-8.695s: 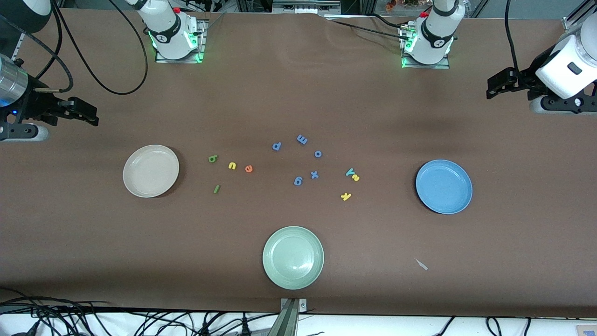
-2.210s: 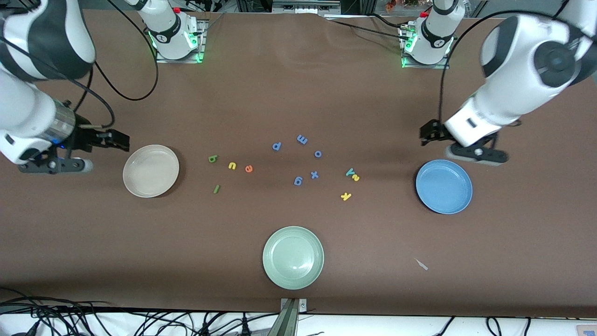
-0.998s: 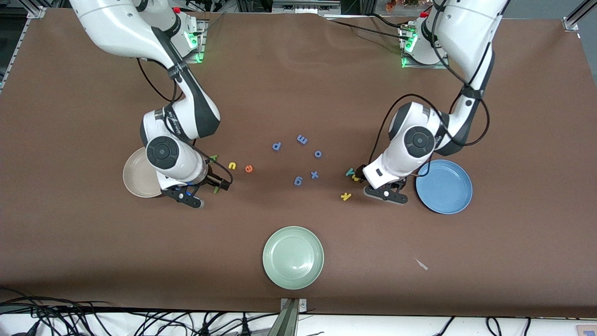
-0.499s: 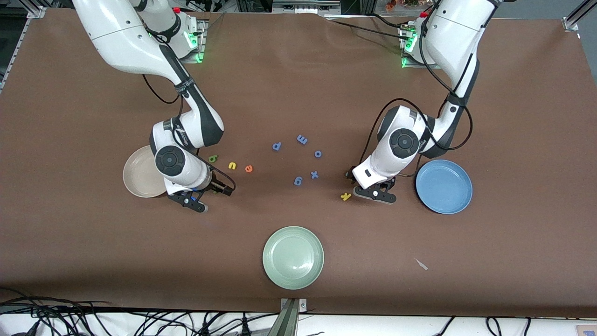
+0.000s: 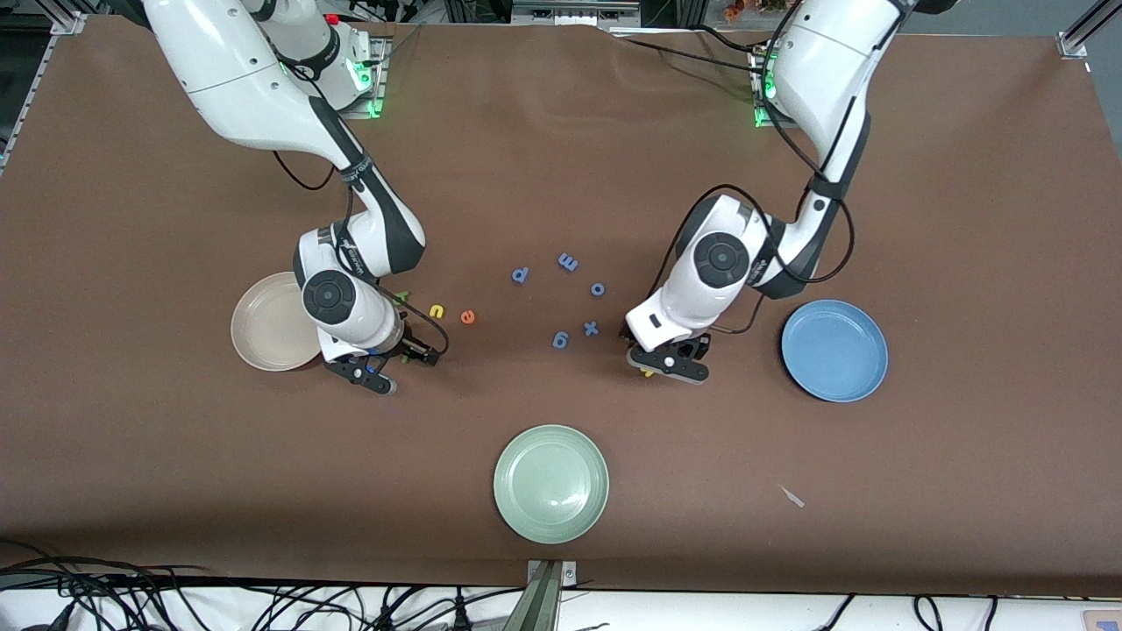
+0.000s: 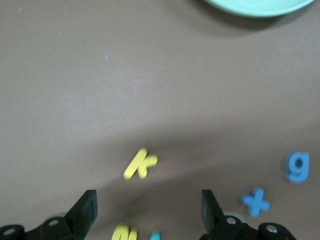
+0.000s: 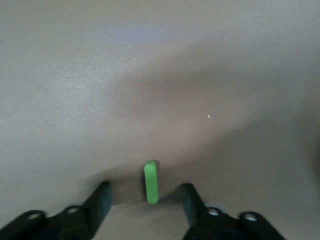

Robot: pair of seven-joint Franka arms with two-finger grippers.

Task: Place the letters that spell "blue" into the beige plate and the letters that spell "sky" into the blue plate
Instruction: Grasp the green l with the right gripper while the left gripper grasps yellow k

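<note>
Starting both sorts at once, by the look of it: no letter in either plate yet, a first pick-up being lined up at each end.

Finding the beige plate (image 5: 263, 324) bare toward the right arm's end of the table. Just beside it, seeing the right gripper (image 7: 145, 188) down at the table and straddling the green "l" (image 7: 151, 181): fingers parted, one on each side of the bar, a gap on both sides, nothing pinched yet. Calls for pressing onto the bar squarely across its narrow width, then lifting and carrying to the beige plate close by. Worth minding the thin foam, likely to tip or slip if caught off-centre.

Passing toward the middle: green "b" (image 5: 401, 298) half hidden by the right arm, then yellow "u" (image 5: 436, 310) and orange "e" (image 5: 468, 317), all farther from the front camera than the "l". Next the blue letters (image 5: 560, 339), to be left alone, and the pale green plate (image 5: 550, 484), not wanted.

Reaching the left gripper (image 6: 148, 197), low over the yellow "k" (image 6: 140, 164): fingers spread wide, holding nothing, the "k" flat on the table in line with the gap but just ahead of the fingertips. Yellow "s" (image 6: 124, 232) and teal "y" (image 6: 155, 235) side by side near it. Needs a short advance and drop before pinching. Ending at the blue plate (image 5: 834, 350), bare, toward the left arm's end.
</note>
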